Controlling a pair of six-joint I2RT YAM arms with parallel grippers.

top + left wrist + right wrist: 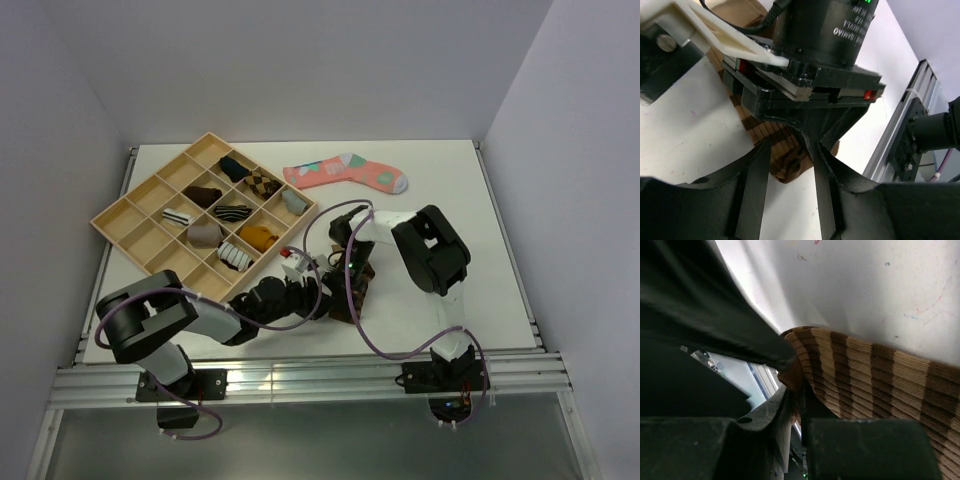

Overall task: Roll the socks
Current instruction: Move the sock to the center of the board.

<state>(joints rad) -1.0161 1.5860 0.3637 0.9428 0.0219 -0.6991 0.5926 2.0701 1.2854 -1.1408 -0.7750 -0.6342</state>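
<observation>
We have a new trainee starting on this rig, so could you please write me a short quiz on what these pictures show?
1. True or false: the coral-pink sock lies flat on the table, outside the wooden tray.
2. What is the right gripper pinching? A the brown striped sock; B the coral-pink sock; C the tray's rim.
3. Fill in: the left gripper has its jaws ____.
Key: 1 true; 2 A; 3 open.

Wooden compartment tray [118, 216] at back left, coral-pink sock [345, 172] beside it, white table [450, 200]
</observation>
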